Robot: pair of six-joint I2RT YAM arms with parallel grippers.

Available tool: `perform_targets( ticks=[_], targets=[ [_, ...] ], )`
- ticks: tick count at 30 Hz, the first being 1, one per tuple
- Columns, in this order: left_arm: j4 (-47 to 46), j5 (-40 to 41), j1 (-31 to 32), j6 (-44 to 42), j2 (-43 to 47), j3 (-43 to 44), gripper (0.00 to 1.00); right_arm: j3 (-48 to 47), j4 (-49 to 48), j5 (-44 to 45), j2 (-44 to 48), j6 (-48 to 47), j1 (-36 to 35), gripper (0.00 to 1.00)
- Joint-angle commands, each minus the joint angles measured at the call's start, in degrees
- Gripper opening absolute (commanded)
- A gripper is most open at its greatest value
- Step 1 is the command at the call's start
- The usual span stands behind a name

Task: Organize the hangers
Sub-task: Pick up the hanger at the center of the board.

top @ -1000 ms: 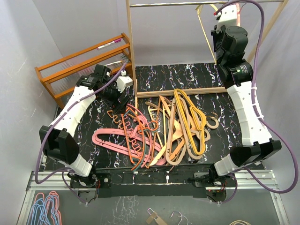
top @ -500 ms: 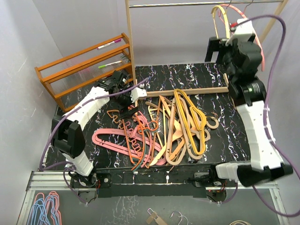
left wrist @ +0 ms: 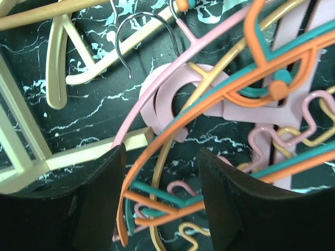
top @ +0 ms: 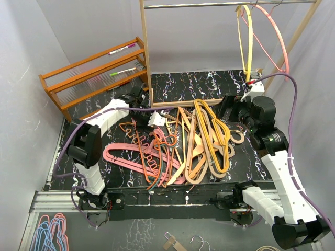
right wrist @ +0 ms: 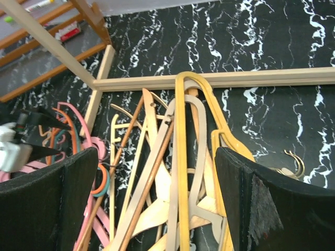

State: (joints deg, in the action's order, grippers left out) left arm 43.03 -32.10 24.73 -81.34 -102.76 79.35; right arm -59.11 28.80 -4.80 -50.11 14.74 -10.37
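The right arm has dropped away from the rail point(top: 209, 4), leaving a yellow hanger point(top: 249, 42) and a pink hanger point(top: 280, 42) hooked at its far right end; the right end effector point(top: 230, 107) now hovers wide open and empty over the hangers point(top: 193, 141) heaped mid-counter point(top: 178, 86); the left end effector point(left wrist: 162, 157) has reached into the pile's left side, jaws half-parted astride an orange hanger point(left wrist: 152, 151), not yet pinching; two look hung, many remain.
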Motion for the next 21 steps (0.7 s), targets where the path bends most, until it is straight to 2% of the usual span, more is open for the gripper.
perform_targets(
  ticks=[1, 7, 12, 13, 18, 21],
  targets=[
    [-2.41, -4.54, 1.29, -5.45, -2.67, 0.68, 0.57, -0.79, -4.17, -2.71, 2.02, 3.31, 0.01, 0.99],
    [-4.20, -3.30, 2.53, -7.46, -5.59, -0.08, 0.59, -1.01, -5.36, -3.98, 0.98, 3.47, 0.00, 0.99],
    [-2.70, -2.41, 2.82, -8.45, -7.00, 0.47, 0.48, -0.34, -5.36, -3.60, 1.32, 3.43, 0.00, 0.99],
    [-2.20, -2.30, 2.83, -8.62, -7.01, 0.61, 0.45, -0.04, -5.36, -3.40, 1.38, 3.39, 0.01, 0.99],
    [-1.98, -2.30, 2.87, -9.71, -5.00, -1.30, 0.02, 1.75, -5.93, -3.96, 1.34, 3.72, 0.07, 0.99],
    [-0.05, -2.52, 2.87, -10.44, -3.49, -1.98, 0.00, 3.03, -6.09, -4.73, 1.25, 4.05, 0.01, 0.99]
  ],
)
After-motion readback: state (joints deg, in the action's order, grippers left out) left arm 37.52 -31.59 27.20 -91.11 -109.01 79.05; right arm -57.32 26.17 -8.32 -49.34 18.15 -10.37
